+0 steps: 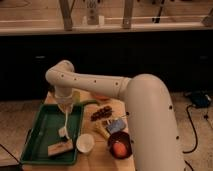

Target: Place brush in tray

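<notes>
Hanging upright from the gripper (pixel 65 104), which is over the tray (pixel 40 136), the brush (pixel 65 121) reaches down to about the tray floor, so the placing step looks nearly done; the jaws seem closed on its upper end. Next, I judge, they must open and lift away, clear of the wooden block (pixel 59 148) lying nearer. Whether the brush head touches the floor I cannot tell.

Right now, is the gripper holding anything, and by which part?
The gripper holds the brush by its handle's top end, head down over the tray.
</notes>
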Motion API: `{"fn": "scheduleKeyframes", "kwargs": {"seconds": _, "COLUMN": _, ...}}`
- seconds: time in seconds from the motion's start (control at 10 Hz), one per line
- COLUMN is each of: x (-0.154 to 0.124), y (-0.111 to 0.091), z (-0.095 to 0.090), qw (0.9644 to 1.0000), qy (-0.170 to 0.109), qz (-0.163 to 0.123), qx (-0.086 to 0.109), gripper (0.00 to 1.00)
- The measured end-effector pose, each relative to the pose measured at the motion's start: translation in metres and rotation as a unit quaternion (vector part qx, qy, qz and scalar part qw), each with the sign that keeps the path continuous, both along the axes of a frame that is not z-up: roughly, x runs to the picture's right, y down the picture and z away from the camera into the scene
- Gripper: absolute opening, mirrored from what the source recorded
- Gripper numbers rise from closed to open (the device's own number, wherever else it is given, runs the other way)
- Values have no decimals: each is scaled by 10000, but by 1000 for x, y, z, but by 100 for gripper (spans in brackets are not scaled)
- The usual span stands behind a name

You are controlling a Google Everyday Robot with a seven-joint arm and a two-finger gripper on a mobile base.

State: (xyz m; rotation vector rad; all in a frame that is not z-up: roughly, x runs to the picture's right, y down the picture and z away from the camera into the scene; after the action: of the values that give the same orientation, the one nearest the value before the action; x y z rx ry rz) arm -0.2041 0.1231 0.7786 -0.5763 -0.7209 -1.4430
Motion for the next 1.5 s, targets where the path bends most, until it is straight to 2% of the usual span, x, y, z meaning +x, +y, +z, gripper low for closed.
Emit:
{"fn": "scheduleKeyframes", "kwargs": {"seconds": 0.4, "x": 2, "y": 1, "z": 1, "qw": 10000, "qy": -14, "qz": -51, "qx": -23, "gripper": 12}}
{"fn": "scheduleKeyframes", "kwargs": {"seconds": 1.0, "x": 3, "y": 4, "z": 2, "qw": 9999, "qy": -46, "qz": -139, "qx": -55, "gripper": 12}}
{"fn": "scheduleKeyframes", "kwargs": {"seconds": 1.5, "x": 5, "y": 6, "z": 4, "qw": 9998, "qy": -56, "qz": -197, "qx": -71, "gripper": 37}}
